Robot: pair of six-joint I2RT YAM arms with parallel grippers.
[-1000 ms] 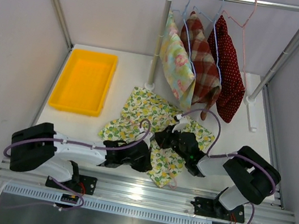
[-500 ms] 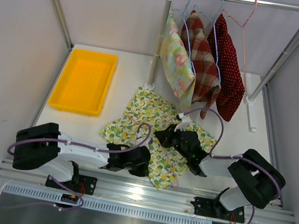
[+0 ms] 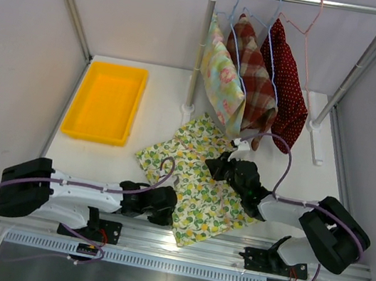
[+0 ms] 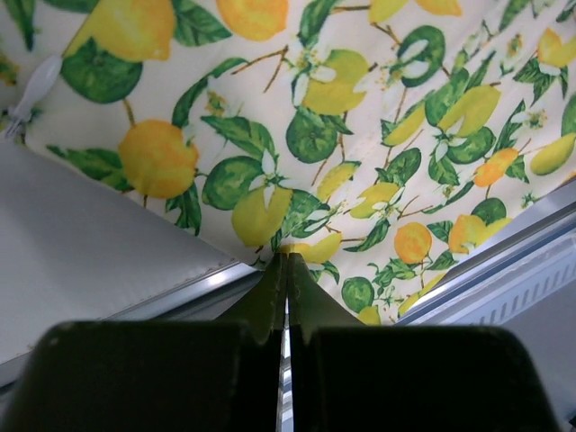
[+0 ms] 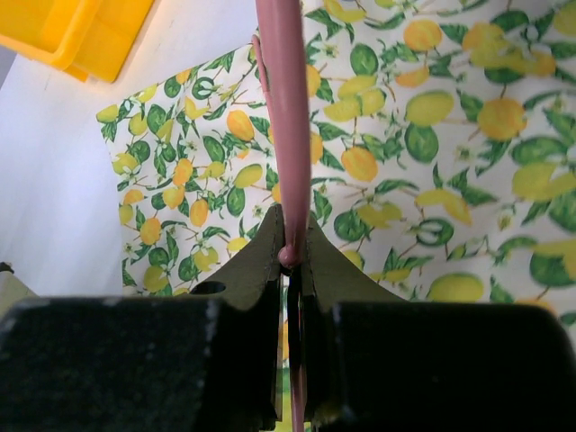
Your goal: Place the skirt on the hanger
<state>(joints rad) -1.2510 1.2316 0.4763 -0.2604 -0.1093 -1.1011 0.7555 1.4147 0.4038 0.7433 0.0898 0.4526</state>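
The skirt [image 3: 198,185], a lemon-print cloth, lies spread on the white table below the rack. My left gripper [image 3: 167,206] sits at its near left edge. In the left wrist view the left gripper [image 4: 288,258] is shut, pinching the hem of the skirt [image 4: 360,135]. My right gripper [image 3: 221,166] rests over the skirt's far right part. In the right wrist view the right gripper [image 5: 290,256] is shut on a pink hanger [image 5: 283,108], whose thin rod runs away across the skirt [image 5: 432,135]. That hanger is hard to make out in the top view.
A white clothes rack [image 3: 202,49] at the back holds a floral garment [image 3: 221,78], a plaid one [image 3: 254,79] and, on a pink hanger, a red dotted one [image 3: 287,85]. A yellow tray [image 3: 106,101] sits at the back left. A small white clip [image 4: 36,85] lies on the skirt.
My left gripper closed on the skirt's near edge and pulled it toward the near left. The right gripper moved back and right with the hanger, and the skirt now lies flatter.
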